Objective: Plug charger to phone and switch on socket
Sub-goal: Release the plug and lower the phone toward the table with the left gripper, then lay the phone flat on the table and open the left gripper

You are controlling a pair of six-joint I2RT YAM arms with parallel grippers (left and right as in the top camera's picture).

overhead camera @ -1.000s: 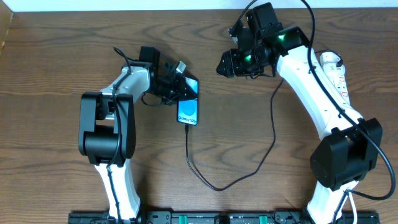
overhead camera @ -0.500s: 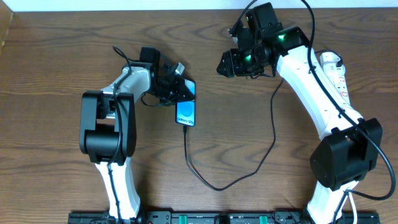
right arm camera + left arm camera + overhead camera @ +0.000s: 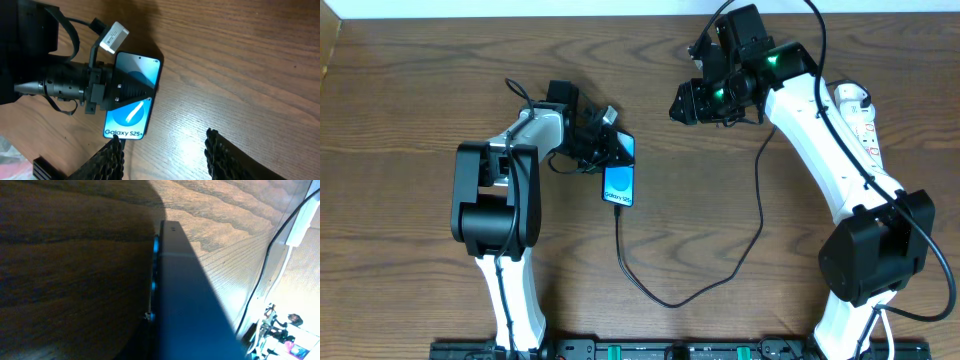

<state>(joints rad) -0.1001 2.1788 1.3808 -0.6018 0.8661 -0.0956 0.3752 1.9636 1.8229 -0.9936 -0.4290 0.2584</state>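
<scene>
The phone (image 3: 620, 183) lies left of the table's middle with its blue screen lit; the right wrist view shows it too (image 3: 131, 112). My left gripper (image 3: 603, 146) is shut on the phone's long side, with one dark finger over the screen. The left wrist view shows the phone's dark edge (image 3: 180, 290) close up. The charger's thin black cable (image 3: 690, 293) is plugged into the phone's bottom end and loops toward the socket (image 3: 865, 120), a white power strip partly hidden by my right arm. My right gripper (image 3: 705, 100) hangs open and empty (image 3: 162, 136) to the right of the phone.
A white tag (image 3: 114, 36) hangs on the left wrist's own cable beside the phone. The wooden table (image 3: 410, 100) reaches the frame edges on both sides. The arm bases stand at the front.
The phone and my left gripper have shifted slightly toward the front, and the phone now points more straight. The right arm has not moved.
</scene>
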